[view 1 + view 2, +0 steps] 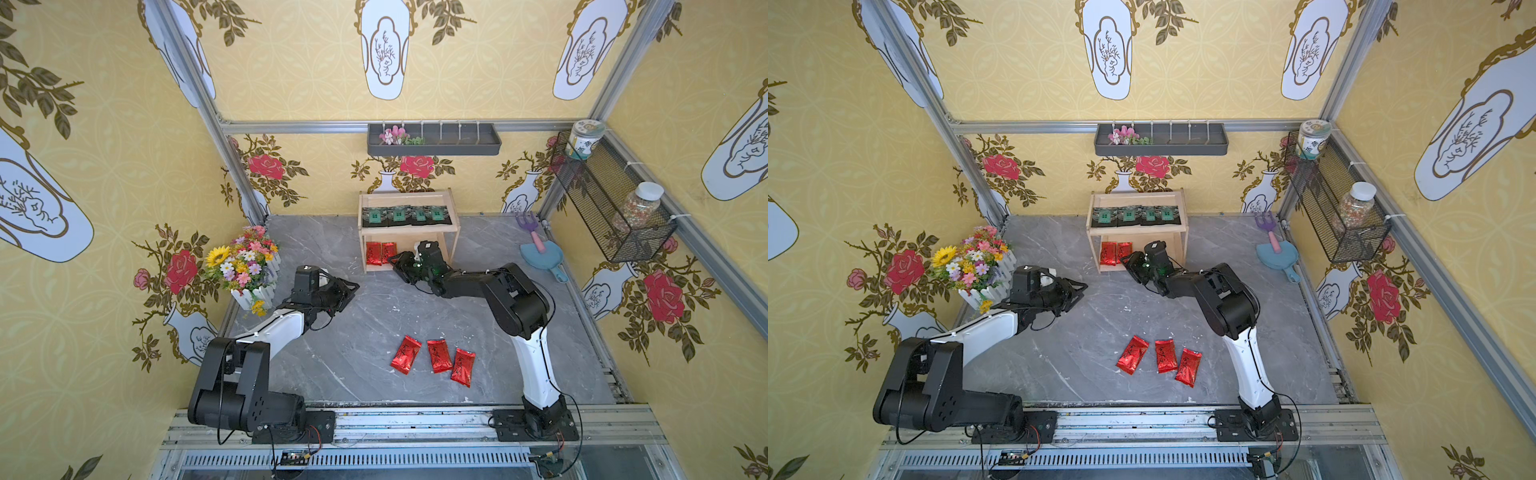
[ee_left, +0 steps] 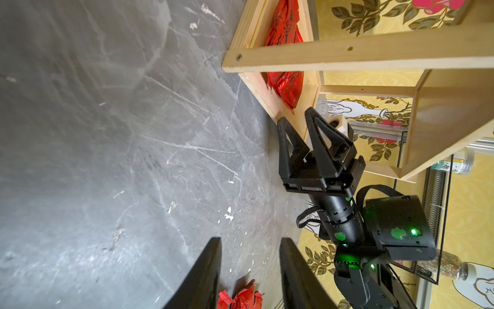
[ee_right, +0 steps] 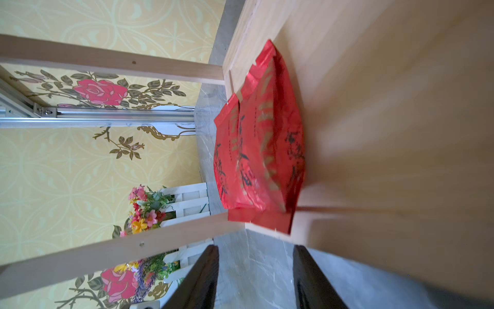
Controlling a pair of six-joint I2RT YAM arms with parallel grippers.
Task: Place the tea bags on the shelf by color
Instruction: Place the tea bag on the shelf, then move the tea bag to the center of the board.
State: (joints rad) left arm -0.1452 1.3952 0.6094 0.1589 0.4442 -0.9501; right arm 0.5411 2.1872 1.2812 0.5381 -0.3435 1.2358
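Closest to the lens in the right wrist view, the right gripper (image 3: 255, 248) shows two dark fingers (image 3: 200, 278) standing roughly half apart with nothing between them. It points at the two red packets (image 3: 264, 149) just ahead. They lie side by side, edges overlapping, at the 9 o'clock end of the lower tier of the shelf (image 1: 405, 194). Four black sachets (image 1: 405, 215) fill the upper tier in a row. Three red packets (image 1: 439, 355) lie on the table (image 1: 332, 365), close together but not touching, well apart from the shelf.

In a top view those three lie at about 5 o'clock from the right gripper (image 1: 395, 266), their long axes running roughly 12 to 6 and fanned slightly. The left gripper (image 1: 351, 291), also part open and empty, has the nearest one between 4 and 5 o'clock. It looks about as near as the right gripper, though the packets sit on the right arm's half.

The table between is bare. The right gripper's tips sit at the lower tier's front lip, so I judge it should back toward 6 o'clock before rising, to clear the upper tier. The flower pot (image 1: 249, 274) at 9 o'clock and the blue scoop (image 1: 540, 255) at 3 o'clock stand clear of that path.
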